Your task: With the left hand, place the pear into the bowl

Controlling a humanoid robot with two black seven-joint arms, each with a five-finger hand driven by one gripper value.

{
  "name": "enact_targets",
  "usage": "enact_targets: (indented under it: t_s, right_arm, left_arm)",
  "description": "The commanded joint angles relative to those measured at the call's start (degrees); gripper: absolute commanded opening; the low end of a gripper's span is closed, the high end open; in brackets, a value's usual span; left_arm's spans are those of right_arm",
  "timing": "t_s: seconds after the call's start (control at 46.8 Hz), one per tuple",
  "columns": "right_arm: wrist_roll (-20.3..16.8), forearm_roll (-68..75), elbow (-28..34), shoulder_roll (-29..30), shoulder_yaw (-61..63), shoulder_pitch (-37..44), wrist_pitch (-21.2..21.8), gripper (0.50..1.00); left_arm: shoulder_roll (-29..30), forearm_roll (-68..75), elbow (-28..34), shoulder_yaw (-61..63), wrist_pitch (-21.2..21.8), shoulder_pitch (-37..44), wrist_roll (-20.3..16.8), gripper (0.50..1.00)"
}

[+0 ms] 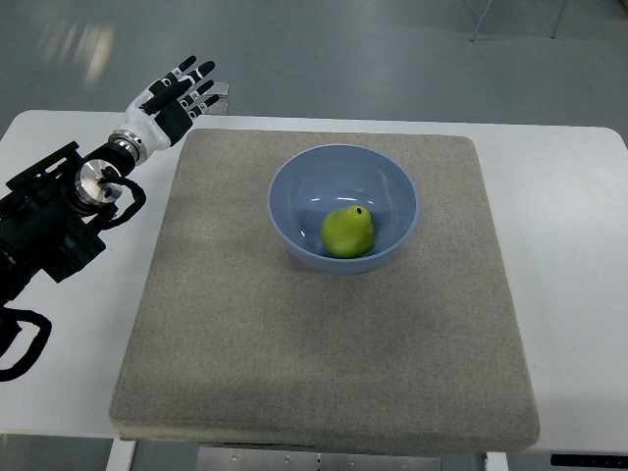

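Observation:
A green pear (347, 233) lies inside the light blue bowl (294, 186), toward its near right side. The bowl stands on a grey mat (235, 324) a little behind the mat's middle. My left hand (181, 95) is at the far left, above the mat's back left corner and well away from the bowl. Its fingers are spread and hold nothing. Its black arm (54, 221) comes in from the left edge. The right arm does not show.
The grey mat covers most of a white table (564, 245). Bare white table strips run along the left and right sides. Grey floor lies beyond the table's far edge.

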Motion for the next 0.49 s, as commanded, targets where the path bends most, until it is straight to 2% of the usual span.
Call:
enact_targets:
  t_s: [0.0,0.47]
  right_arm:
    - [0.00,0.00,0.00,0.00,0.00,0.00,0.00,0.926]
    - [0.00,0.00,0.00,0.00,0.00,0.00,0.00,0.926]
  left_arm:
    - [-0.06,0.27,-0.01,-0.81,-0.51,0.11,-0.47,0.990]
    - [0.21,0.88,0.17,-0.46,-0.25,0.38,-1.53,0.990]
